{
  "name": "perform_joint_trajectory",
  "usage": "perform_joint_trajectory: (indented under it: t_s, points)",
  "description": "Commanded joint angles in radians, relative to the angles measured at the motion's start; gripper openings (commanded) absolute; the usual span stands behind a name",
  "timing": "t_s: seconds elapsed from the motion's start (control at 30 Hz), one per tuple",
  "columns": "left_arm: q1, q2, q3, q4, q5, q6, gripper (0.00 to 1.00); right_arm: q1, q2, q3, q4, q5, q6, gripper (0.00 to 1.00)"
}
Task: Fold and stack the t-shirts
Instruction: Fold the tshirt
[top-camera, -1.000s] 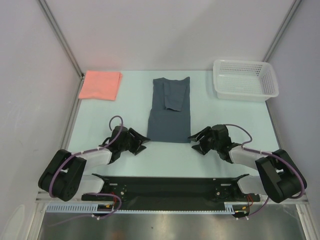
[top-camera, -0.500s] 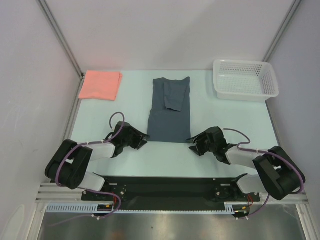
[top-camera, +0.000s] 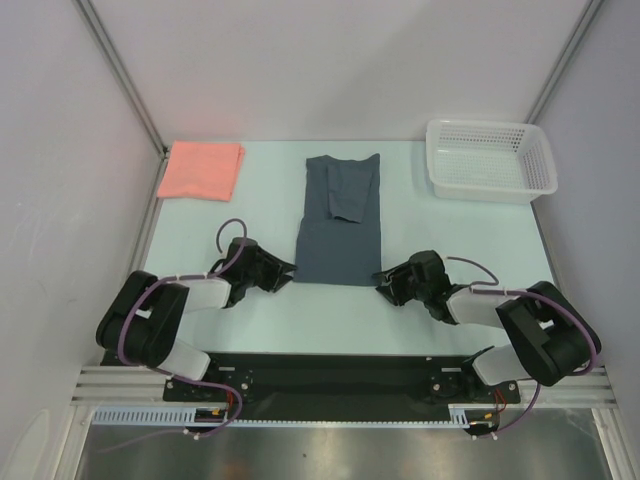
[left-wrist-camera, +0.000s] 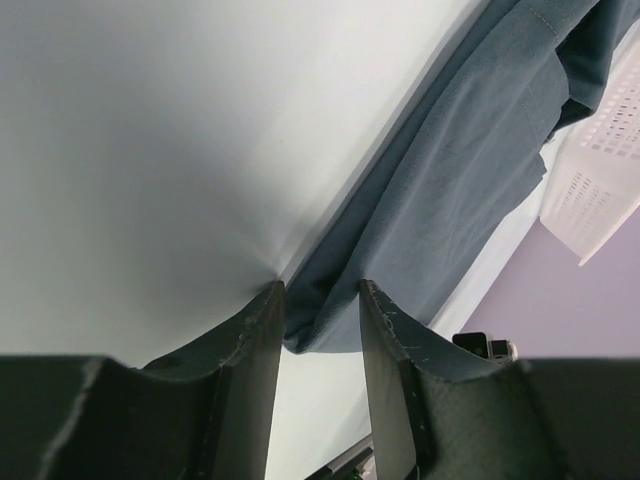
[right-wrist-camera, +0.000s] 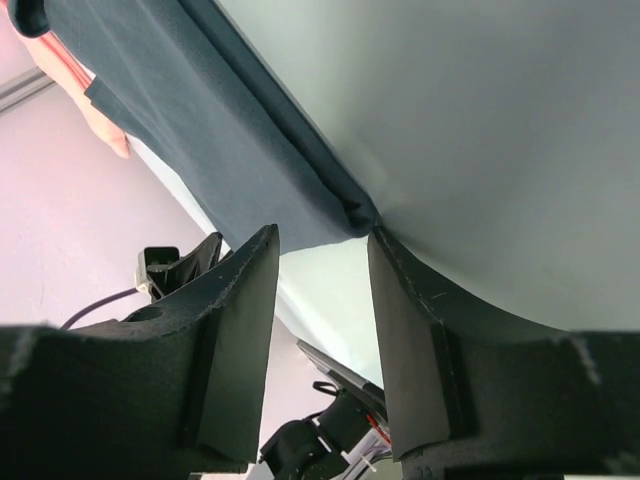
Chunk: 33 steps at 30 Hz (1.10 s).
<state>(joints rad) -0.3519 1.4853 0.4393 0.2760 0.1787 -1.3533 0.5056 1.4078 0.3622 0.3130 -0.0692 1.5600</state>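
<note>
At near corners of blue-grey t-shirt (top-camera: 338, 225) | left hand (top-camera: 285, 272), right hand (top-camera: 382, 286) | each apart, straddling one corner

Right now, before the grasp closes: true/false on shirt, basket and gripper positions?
1. The left gripper and the right gripper each sit at a near corner of the blue-grey t-shirt. True.
2. The salmon-pink t-shirt is stacked on the blue-grey one. False: it lies folded by itself at the far left of the table, apart from the blue-grey t-shirt.
3. The white mesh basket holds a shirt. False: no cloth shows in it; it stands at the far right.
4. Both grippers have their jaws apart, neither clamped on cloth. True: in both wrist views there are gaps between the fingers and the shirt's corner.
</note>
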Motion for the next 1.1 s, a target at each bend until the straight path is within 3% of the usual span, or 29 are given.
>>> perform_joint_trajectory:
  t_s: [0.0,0.4,0.63,1.07]
  points:
    - [0.004,0.009,0.019,-0.044,-0.005,0.031,0.43,-0.006,-0.003,0.014,-0.113,0.069,-0.008,0.46]
    - [-0.038,-0.08,-0.002,-0.152,-0.016,0.005,0.57,-0.041,0.025,0.015,-0.137,0.069,-0.04,0.45]
    - [-0.042,-0.008,0.013,-0.11,0.001,-0.013,0.54,-0.042,0.057,0.03,-0.103,0.039,-0.06,0.35]
    - [-0.039,0.02,0.027,-0.121,-0.011,-0.029,0.48,-0.041,0.056,0.027,-0.112,0.032,-0.08,0.28]
